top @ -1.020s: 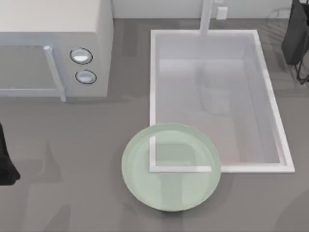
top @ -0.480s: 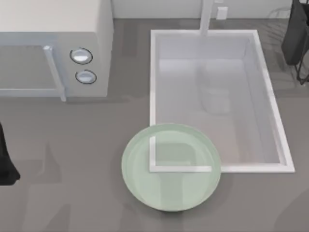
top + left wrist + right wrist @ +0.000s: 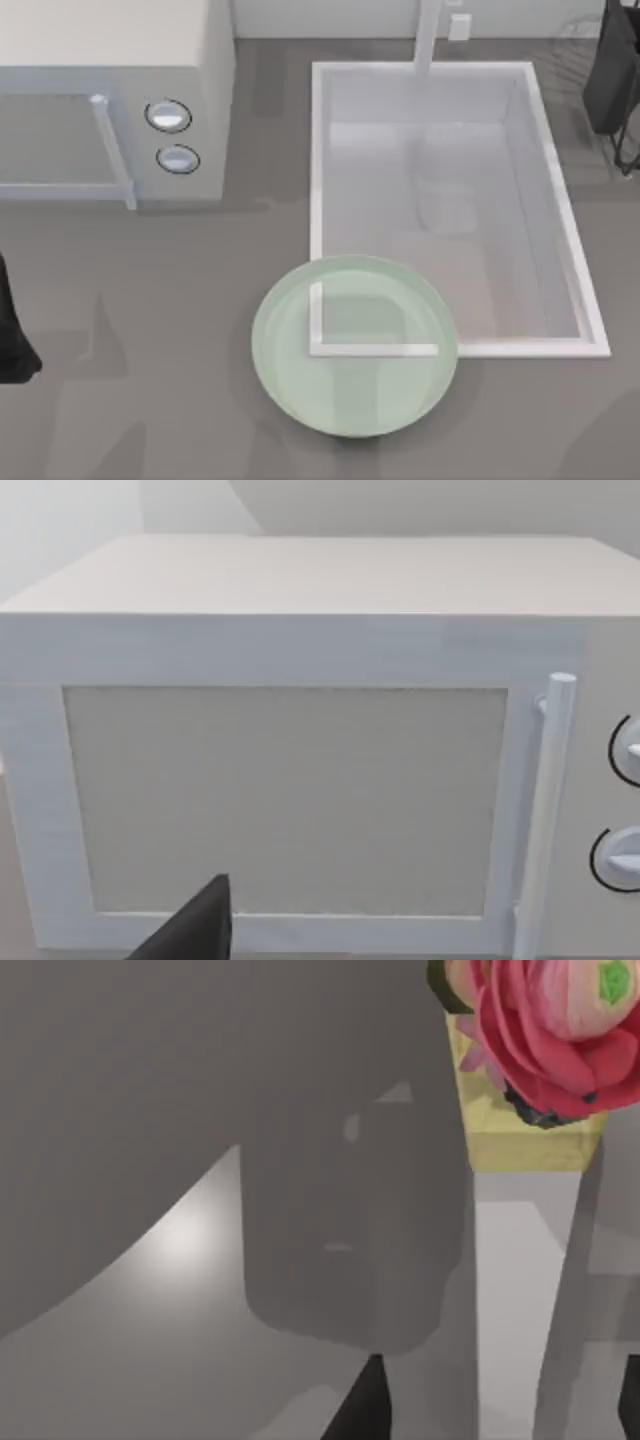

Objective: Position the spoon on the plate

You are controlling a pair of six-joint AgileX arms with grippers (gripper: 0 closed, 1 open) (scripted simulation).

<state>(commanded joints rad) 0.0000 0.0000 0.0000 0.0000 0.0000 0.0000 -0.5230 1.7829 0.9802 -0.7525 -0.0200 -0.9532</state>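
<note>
From above, nothing has shifted over the last second: the pale green plate (image 3: 354, 345) lies at the same spot, overlapping the near left corner of the sink (image 3: 560, 210), with the microwave (image 3: 110, 100) at the table's left. The spoon is nowhere to be found in these pictures, so the task looks hardly begun. The left arm (image 3: 12, 330) stays at the left edge and the right arm (image 3: 615, 75) at the far right corner, both well apart from the plate. The left wrist view faces the microwave door, a dark fingertip (image 3: 195, 930) at its edge. The right wrist view shows a pink flower (image 3: 545, 1025) and a dark fingertip (image 3: 365, 1405). Whether either gripper is wide or narrow I cannot tell.
</note>
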